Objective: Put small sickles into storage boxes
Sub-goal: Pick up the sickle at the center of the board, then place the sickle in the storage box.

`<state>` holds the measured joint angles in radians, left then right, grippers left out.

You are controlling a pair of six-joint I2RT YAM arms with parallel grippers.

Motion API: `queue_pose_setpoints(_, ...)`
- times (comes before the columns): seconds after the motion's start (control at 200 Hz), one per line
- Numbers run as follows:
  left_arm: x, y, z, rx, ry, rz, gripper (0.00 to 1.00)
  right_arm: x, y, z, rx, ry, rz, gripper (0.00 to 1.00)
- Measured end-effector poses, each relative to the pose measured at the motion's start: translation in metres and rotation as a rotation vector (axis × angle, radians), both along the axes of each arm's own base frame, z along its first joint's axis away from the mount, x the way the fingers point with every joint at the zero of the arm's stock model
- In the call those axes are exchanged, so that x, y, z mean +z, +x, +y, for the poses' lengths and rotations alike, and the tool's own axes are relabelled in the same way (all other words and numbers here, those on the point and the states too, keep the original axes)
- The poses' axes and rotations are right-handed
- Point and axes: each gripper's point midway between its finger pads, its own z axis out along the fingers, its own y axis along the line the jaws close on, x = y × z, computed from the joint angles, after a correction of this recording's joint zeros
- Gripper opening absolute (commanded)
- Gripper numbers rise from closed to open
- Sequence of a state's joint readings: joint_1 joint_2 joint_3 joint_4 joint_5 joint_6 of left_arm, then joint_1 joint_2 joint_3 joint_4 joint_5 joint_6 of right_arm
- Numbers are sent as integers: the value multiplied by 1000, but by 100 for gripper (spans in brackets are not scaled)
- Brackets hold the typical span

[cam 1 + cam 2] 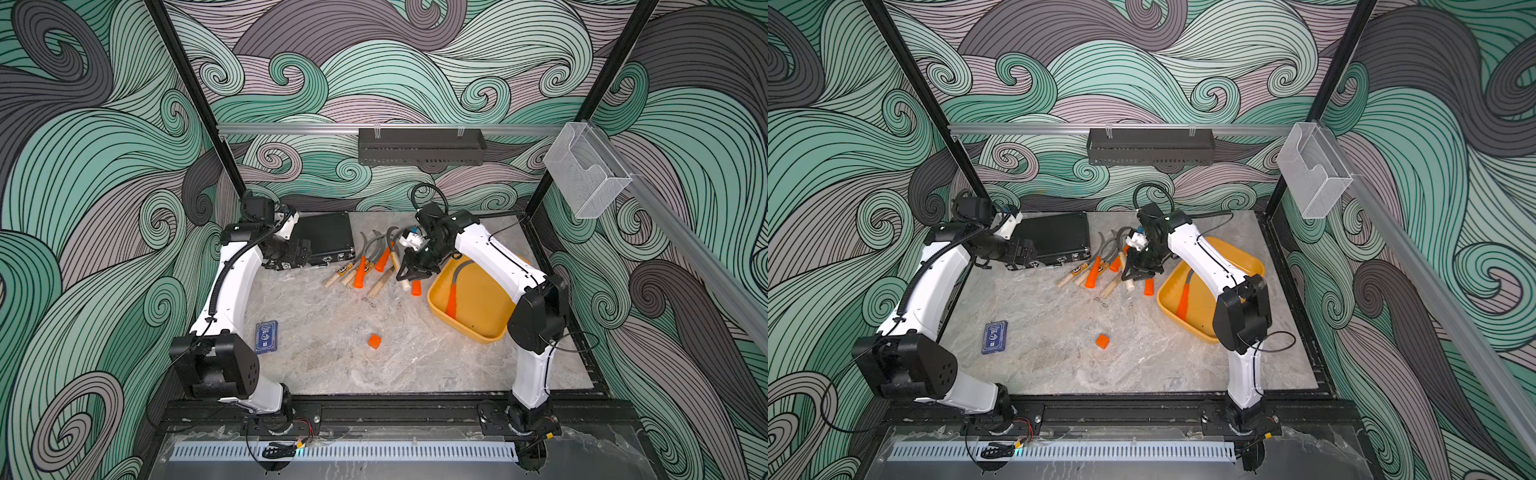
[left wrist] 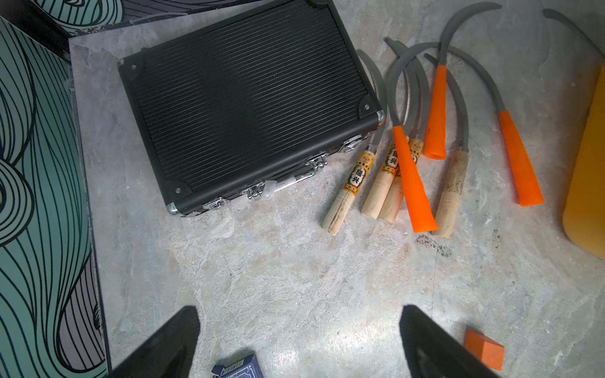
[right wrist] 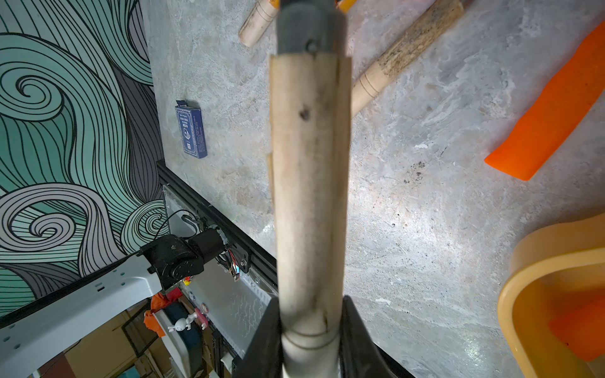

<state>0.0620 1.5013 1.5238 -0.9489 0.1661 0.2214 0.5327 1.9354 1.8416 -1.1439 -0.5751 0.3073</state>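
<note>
My right gripper (image 3: 311,333) clamps 1 wooden-handled sickle (image 3: 309,163), left gripper (image 2: 299,314) wide; I'd lay it flat in the yellow tray (image 3: 556,242).

You are facing a table (image 1: 332,365) with both arm bases standing at its near edge. The case (image 1: 324,239) is lying at the far left, and the left gripper (image 2: 298,314) is hanging by its near left corner. The loose sickles (image 1: 361,270) are lying overlapped just right of the case, handles pointing toward you. The tray (image 1: 478,309) is sitting right of them, partly under the right arm, with a single sickle (image 1: 452,301) lying in it. The right gripper (image 1: 409,276) is hanging between pile and tray, with the held sickle (image 3: 307,196) sitting between its jaws. The cube (image 1: 374,341) is lying nearer you, mid-table, and the card box (image 1: 266,337) is lying left of it.
</note>
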Motion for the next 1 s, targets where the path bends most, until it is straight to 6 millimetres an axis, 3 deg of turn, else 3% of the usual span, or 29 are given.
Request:
queue_pose_setpoints(0.175, 6, 3, 0, 0, 0, -15, 95, 2, -6, -18, -42, -7, -10, 0)
queue_pose_setpoints(0.375, 11, 10, 0, 4, -5, -26, 95, 21, -7, -50, -136, 4, -65, 1)
queue_pose_setpoints(0.56, 2, 19, -2, 24, -41, 3, 95, 30, -2, -79, -229, -3, -112, 0)
queue_pose_setpoints(0.741, -8, 27, -5, 52, -82, 35, 96, 22, 1, -99, -298, -33, -104, 0)
queue_pose_setpoints(1.001, 1, 40, -12, 53, -141, -49, 99, 2, -6, -125, -388, -83, -53, 0)
